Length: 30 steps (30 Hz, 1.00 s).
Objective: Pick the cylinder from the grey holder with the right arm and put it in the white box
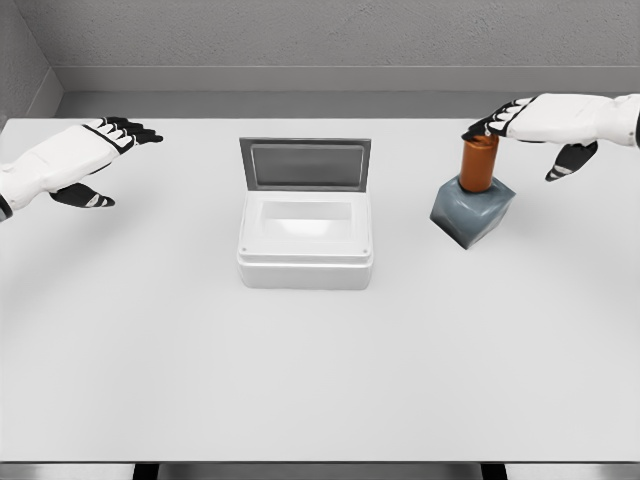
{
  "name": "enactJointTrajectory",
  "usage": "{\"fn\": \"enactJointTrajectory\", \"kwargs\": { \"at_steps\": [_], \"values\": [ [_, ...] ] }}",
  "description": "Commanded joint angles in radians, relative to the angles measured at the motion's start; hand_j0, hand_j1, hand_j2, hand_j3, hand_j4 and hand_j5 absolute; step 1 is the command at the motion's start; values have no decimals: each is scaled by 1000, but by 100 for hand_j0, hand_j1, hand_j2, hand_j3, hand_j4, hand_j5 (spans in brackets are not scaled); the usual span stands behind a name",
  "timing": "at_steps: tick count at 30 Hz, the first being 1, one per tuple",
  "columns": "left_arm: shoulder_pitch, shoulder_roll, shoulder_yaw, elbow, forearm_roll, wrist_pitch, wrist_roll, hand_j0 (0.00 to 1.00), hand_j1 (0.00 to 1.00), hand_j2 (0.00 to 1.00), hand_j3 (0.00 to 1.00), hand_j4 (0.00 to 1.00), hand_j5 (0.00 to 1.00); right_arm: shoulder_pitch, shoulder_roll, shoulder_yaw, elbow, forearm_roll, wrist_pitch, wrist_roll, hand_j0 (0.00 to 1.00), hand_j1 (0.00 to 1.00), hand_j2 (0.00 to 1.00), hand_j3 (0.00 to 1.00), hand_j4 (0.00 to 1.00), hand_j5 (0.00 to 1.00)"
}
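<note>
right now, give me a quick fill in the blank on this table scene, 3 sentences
1. The orange cylinder stands upright in the ____ holder.
2. The white box has its lid ____.
3. The ____ hand reaches over the cylinder's top, while the other hand hovers open at the table's far side.

Missing words: grey; open; right

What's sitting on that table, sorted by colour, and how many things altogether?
White: 1, the white box with its lid up
Grey: 1, the grey holder
Orange-brown: 1, the cylinder standing in the holder
Total: 3
</note>
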Motion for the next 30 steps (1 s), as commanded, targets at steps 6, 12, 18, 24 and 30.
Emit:
{"fn": "enactJointTrajectory", "kwargs": {
  "at_steps": [6, 12, 18, 24, 30],
  "values": [
    [0, 1, 1, 0, 6, 1, 1, 100, 100, 100, 100, 100, 100, 0, 3, -34, -7, -3, 26, 0, 100, 100, 100, 100, 100, 100],
    [0, 1, 1, 0, 6, 1, 1, 100, 100, 100, 100, 100, 100, -17, 26, -34, -2, 0, 53, 0, 100, 100, 100, 100, 100, 100],
    [0, 1, 1, 0, 6, 1, 1, 100, 100, 100, 100, 100, 100, -29, 63, -8, 1, 0, 64, 0, 100, 100, 100, 100, 100, 100],
    [0, 0, 1, 0, 5, 1, 1, 100, 100, 100, 100, 100, 100, -29, 78, 38, 2, 0, 66, 0, 100, 100, 100, 100, 100, 100],
    [-2, 0, 1, 0, -6, 1, 1, 100, 100, 100, 100, 100, 100, -29, 94, 66, 7, -1, 66, 0, 96, 96, 96, 96, 96, 96]
  ]
}}
